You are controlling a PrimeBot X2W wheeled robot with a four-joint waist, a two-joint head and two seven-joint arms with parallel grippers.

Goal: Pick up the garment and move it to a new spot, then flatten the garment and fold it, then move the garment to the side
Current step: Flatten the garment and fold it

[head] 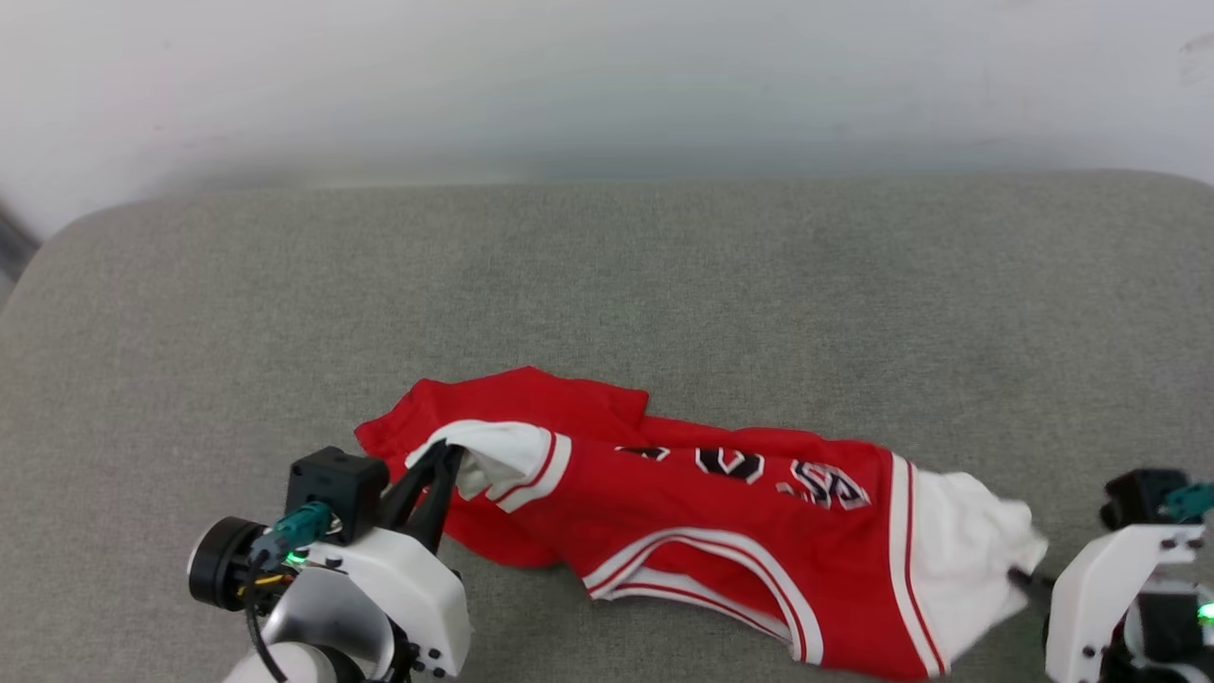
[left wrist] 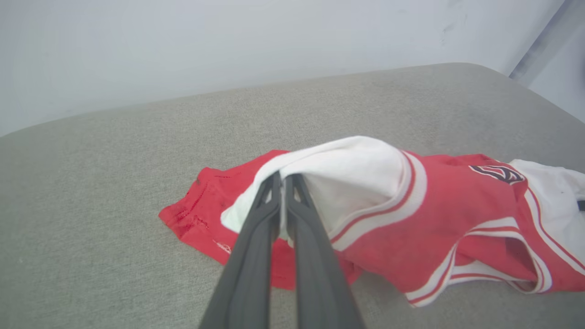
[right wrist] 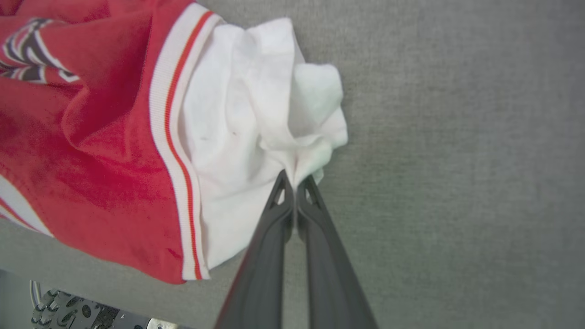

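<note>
Garment (head: 721,531) lay crumpled along the near edge of the grey desk (head: 607,266), with its print showing. At its left end, the left hand (left wrist: 283,178) was pinched shut on a fold of one white sleeve (left wrist: 347,173). The red body between sagged in loose folds. At the right end, the right hand (right wrist: 295,183) was clamped on the bunched tip of the other sleeve (right wrist: 256,119). Both grips looked shallow, so a quick lift could pull the thin cloth free. Uneven pulling might twist the body, and slack cloth might drag off the desk's edge.
</note>
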